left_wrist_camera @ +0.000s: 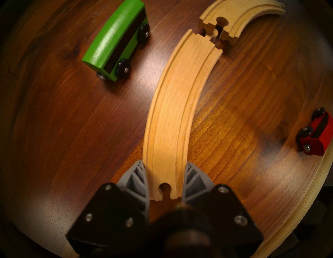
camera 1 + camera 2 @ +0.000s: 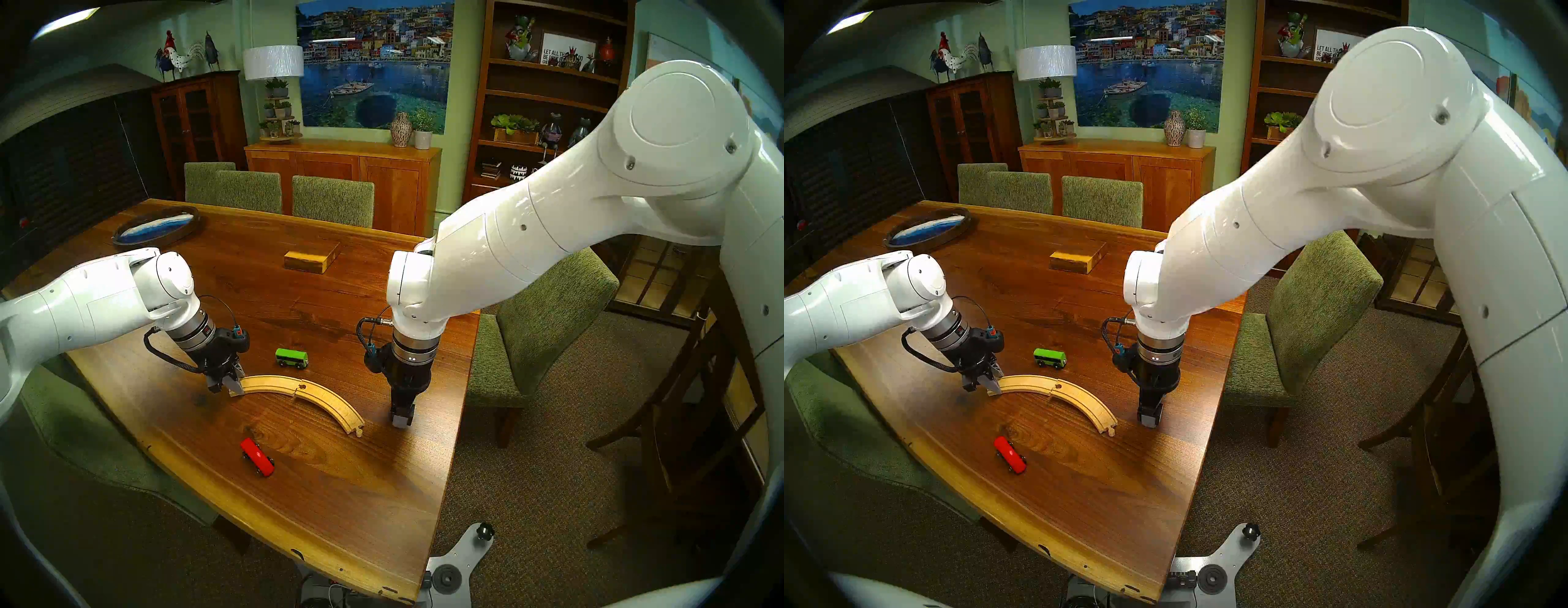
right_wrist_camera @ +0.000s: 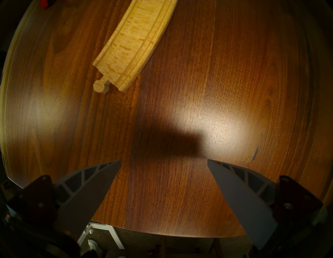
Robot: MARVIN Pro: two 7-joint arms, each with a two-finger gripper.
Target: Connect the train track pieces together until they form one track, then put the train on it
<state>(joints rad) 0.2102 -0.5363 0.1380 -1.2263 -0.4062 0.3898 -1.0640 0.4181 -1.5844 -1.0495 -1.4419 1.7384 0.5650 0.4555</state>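
Note:
Two curved pale track pieces lie on the table as a rough arc. My left gripper (image 2: 229, 384) (image 1: 164, 163) is shut on the sides of the left piece (image 2: 267, 381) (image 1: 173, 111) at its socket end. That piece's peg sits at the mouth of the socket in the right piece (image 2: 335, 403) (image 1: 239, 16) (image 3: 133, 41); the ends meet at an angle with a gap. My right gripper (image 2: 402, 420) (image 3: 164, 161) hangs open and empty just right of the right piece's free peg end. The green car (image 2: 292, 358) (image 1: 117, 41) stands behind the arc, the red car (image 2: 257, 457) (image 1: 317, 135) in front.
A yellow-brown wooden block (image 2: 312, 257) lies further back on the table. An oval tray (image 2: 157, 229) sits at the back left. Green chairs (image 2: 543, 322) stand around the table. The table's right edge (image 2: 462, 407) runs close to my right gripper.

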